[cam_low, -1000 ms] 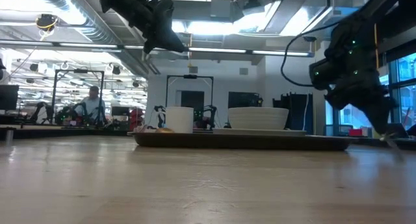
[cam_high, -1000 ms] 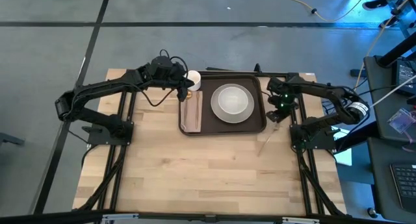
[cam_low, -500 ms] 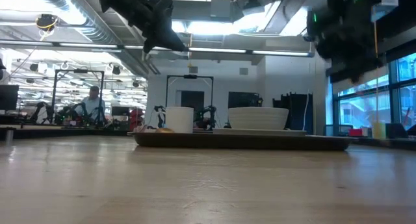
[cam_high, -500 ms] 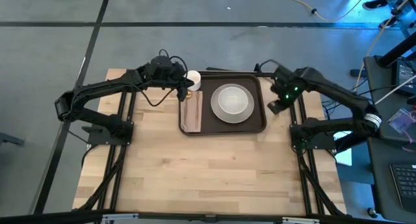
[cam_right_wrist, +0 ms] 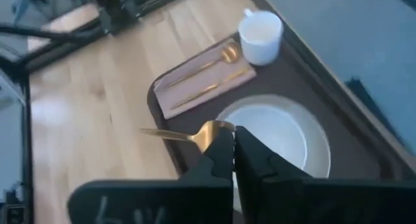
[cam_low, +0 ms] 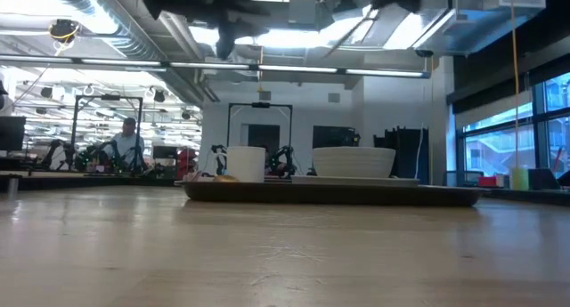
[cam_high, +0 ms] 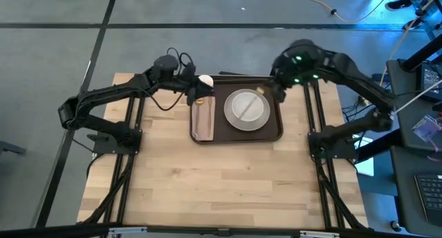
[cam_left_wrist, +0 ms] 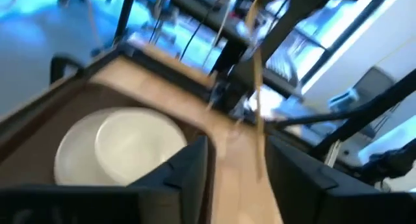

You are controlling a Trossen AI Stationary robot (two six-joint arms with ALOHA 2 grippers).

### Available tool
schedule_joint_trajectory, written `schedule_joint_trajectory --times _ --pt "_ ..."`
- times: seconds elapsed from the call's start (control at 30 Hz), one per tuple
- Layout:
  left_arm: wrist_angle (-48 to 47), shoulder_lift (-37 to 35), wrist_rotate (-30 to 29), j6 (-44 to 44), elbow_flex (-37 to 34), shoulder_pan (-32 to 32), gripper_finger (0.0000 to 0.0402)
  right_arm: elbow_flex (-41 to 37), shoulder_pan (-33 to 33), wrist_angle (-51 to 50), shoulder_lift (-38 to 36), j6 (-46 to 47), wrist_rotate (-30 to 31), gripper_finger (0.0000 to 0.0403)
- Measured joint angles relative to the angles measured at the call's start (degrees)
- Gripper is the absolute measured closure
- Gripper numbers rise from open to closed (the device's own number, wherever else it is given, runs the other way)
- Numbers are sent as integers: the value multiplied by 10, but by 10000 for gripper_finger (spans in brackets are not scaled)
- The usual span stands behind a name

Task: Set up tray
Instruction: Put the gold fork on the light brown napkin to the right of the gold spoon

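We see the tray [cam_high: 236, 131] at the table's far middle, plate [cam_high: 246, 108] on it, napkin [cam_high: 203, 121] and cup [cam_high: 206, 83] beside the plate, our right gripper [cam_right_wrist: 233, 141] above the plate pinching a gold fork [cam_right_wrist: 184, 134], left gripper [cam_high: 196, 94] near the cup, fingers parted.

The light wooden table [cam_high: 207, 176] in front of me carries a white plate [cam_high: 246, 108], round and shallow, near the middle of the far edge. Beside it, toward the far left corner, lies a tan-pink napkin [cam_high: 203, 119] with a gold spoon [cam_right_wrist: 203, 63] and a second gold utensil [cam_right_wrist: 208, 87] laid lengthwise on it. A white cup [cam_high: 205, 82] stands just beyond the napkin's far end. Past the table's far edge, deep in the room, a person [cam_low: 129, 145] sits among equipment.
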Motion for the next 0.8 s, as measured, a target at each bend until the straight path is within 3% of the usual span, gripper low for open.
schedule_joint_trajectory --times 0.2,0.43,0.53,0.8 --pt "93 0 -8 -54 0 -2 210 105 25 -6 133 -88 -41 402" --pt "93 2 -18 -48 0 -12 210 235 49 -8 272 -146 -71 402" --pt "92 3 -33 -38 0 -18 212 291 57 -13 313 -148 -102 402" --pt "70 3 -35 -36 0 -28 212 382 75 -21 362 -147 -106 402"
